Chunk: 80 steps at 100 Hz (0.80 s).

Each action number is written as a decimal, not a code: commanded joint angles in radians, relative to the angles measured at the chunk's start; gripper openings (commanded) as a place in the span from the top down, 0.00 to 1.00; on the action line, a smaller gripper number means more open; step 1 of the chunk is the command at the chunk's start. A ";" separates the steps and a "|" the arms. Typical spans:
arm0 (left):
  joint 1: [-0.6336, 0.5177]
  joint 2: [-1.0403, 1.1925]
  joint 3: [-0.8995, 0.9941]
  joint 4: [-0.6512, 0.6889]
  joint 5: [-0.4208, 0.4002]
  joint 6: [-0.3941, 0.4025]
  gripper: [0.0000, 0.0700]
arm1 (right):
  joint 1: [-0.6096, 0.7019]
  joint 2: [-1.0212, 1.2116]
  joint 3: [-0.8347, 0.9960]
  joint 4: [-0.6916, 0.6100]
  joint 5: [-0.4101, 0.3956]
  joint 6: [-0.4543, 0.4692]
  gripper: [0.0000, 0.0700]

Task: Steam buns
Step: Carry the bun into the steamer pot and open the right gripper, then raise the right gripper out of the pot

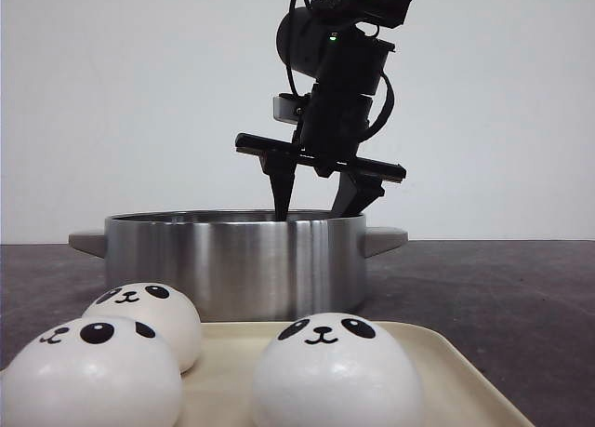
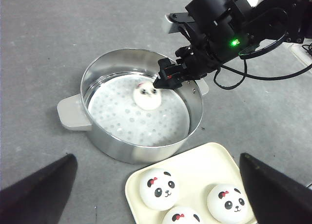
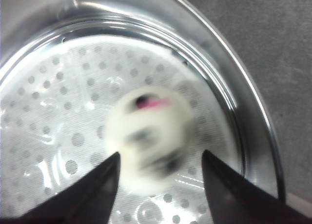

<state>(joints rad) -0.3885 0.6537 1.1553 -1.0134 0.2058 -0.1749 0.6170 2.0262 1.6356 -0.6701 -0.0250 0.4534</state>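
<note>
One bun (image 2: 147, 95) lies on the perforated plate inside the steel pot (image 2: 141, 153); in the right wrist view this bun (image 3: 148, 136) is blurred. My right gripper (image 3: 161, 154) hangs open just above it, its fingers apart on either side and dipping below the pot rim (image 1: 232, 260). Three panda-faced buns (image 2: 157, 189) (image 2: 225, 203) (image 2: 181, 216) sit on the cream tray (image 2: 195, 160) in front of the pot. My left gripper (image 2: 157, 158) is open high above the tray, holding nothing.
The pot has two flat side handles (image 2: 72, 114). The cream tray (image 1: 437, 353) lies close against the pot's near wall. Grey tabletop (image 2: 44, 48) surrounds both. The right arm's cables (image 2: 253, 75) hang beyond the pot.
</note>
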 commanded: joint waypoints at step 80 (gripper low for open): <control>-0.143 0.213 -0.182 -0.010 0.108 -0.132 0.05 | 0.380 -0.814 0.032 0.003 0.354 -0.258 1.00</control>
<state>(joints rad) -0.5083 0.8368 0.9627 -1.0382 0.3115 -0.3004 0.9356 1.2713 1.6527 -0.6556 0.2771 0.2234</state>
